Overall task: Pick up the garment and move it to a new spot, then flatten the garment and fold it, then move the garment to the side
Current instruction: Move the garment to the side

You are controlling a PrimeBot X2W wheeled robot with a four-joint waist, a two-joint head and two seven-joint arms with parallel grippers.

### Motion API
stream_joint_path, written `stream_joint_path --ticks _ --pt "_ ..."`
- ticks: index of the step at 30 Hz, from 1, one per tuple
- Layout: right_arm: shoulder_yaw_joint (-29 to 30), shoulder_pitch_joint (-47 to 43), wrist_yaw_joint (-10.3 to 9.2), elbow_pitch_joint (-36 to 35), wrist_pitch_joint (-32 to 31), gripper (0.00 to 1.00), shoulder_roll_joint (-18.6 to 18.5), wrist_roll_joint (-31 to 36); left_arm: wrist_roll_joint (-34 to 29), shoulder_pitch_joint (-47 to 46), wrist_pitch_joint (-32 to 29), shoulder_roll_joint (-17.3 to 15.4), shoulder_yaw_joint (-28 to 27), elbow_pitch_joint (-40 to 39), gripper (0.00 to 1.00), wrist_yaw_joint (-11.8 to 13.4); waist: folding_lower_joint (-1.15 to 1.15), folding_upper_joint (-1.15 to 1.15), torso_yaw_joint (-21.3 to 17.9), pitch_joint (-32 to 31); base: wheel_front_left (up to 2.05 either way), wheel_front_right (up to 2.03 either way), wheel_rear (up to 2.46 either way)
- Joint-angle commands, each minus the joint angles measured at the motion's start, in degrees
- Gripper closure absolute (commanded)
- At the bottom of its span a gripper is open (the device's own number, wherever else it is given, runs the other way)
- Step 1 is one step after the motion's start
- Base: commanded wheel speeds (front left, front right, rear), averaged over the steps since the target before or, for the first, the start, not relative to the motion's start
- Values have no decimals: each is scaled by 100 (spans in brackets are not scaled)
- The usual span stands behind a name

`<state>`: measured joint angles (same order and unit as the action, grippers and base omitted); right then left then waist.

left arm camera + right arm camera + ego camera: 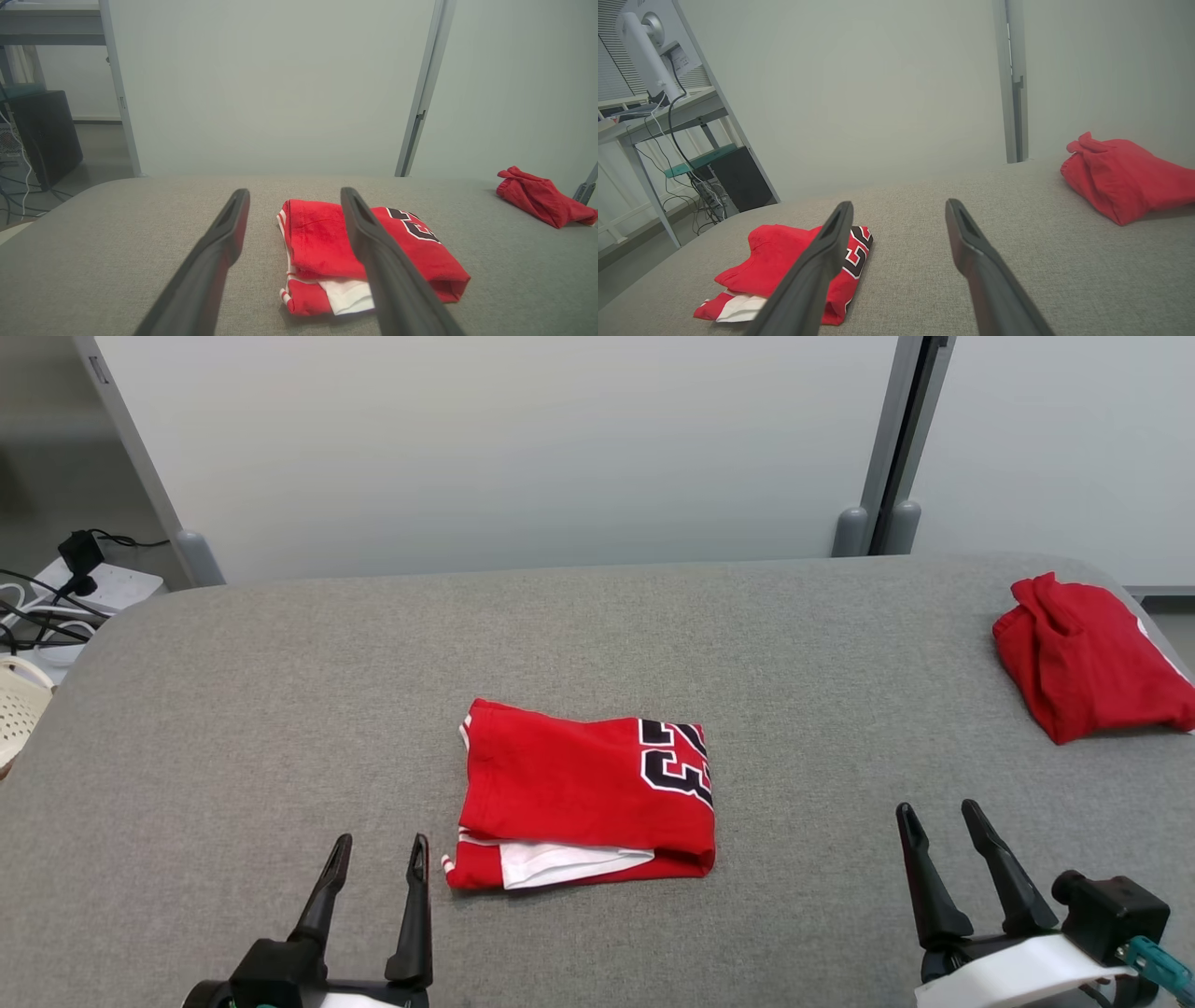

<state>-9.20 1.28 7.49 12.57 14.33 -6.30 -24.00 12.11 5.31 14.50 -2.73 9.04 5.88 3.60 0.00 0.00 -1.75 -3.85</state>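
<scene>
Garment position: the garment (583, 793) lies near the middle of the grey worktop (280, 709), between the two end effectors and slightly beyond their tips. Neither touches it.
Garment look: red jersey cloth folded into a compact rectangle of several layers. A black, white-edged numeral print (677, 761) on its right part is cut off by the fold. A white layer (560, 861) and some red-and-white trim poke out along the near edge.
Left end effector (383, 841): fingers spread wide and empty, just beside the garment's near-left corner.
Right end effector (937, 806): fingers spread wide and empty, well apart from the garment on its right.
Other cloth: a second red bundle (1088, 658) sits loosely bunched at the worktop's far right edge.
Stage, as judged: the fold looks done, so moving the garment aside likely remains.
Risk, unfolding: pinching only the top layer would peel the stack open, and the loose white layer could slide out.
Risk, dragging: pulling from one corner across the textured cover could skew the fold.
Risk, mix-up: carrying it rightward could push it into the second red bundle.
</scene>
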Motion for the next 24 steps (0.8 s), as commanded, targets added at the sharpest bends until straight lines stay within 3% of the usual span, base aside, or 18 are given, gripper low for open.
stream_joint_path --ticks 1,24 --pt "-78 64 0 -189 67 0 -81 70 -75 -131 50 -15 -204 -168 0 21 0 0 18 -12 0 0 0" --pt "-57 28 0 -143 67 0 -77 70 -95 -46 50 -15 -192 -148 0 -34 0 0 183 21 0 0 0"
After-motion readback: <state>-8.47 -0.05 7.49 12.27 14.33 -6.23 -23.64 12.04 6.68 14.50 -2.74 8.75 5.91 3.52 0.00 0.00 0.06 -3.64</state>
